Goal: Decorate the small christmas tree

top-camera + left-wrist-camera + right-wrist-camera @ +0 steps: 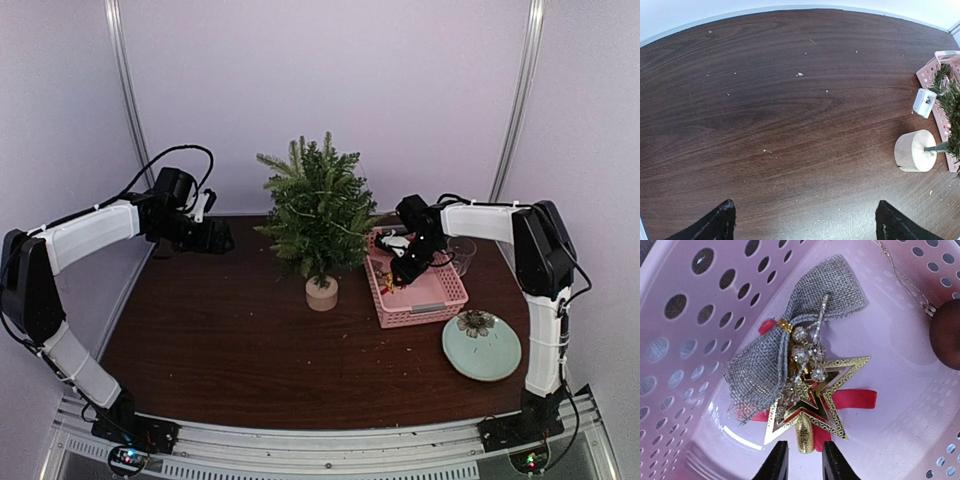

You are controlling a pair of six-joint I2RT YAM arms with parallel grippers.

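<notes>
There was one tree (318, 215), one pink basket (420, 318), one green plate (487, 357), one glass (462, 255), and, inside the basket, one gold star (815, 400), one grey bow (765, 365) and one brown ball (946, 335).

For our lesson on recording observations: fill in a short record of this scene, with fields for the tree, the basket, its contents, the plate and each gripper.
tree: upright mid-table on a wooden stump
basket: pink, just right of the tree
in basket: gold star, grey bow, dark red ball
plate: pale green, in front of the basket
left gripper: open, above bare table left of the tree
right gripper: down in the basket, jaws either side of the star's stem; grip unclear
</notes>
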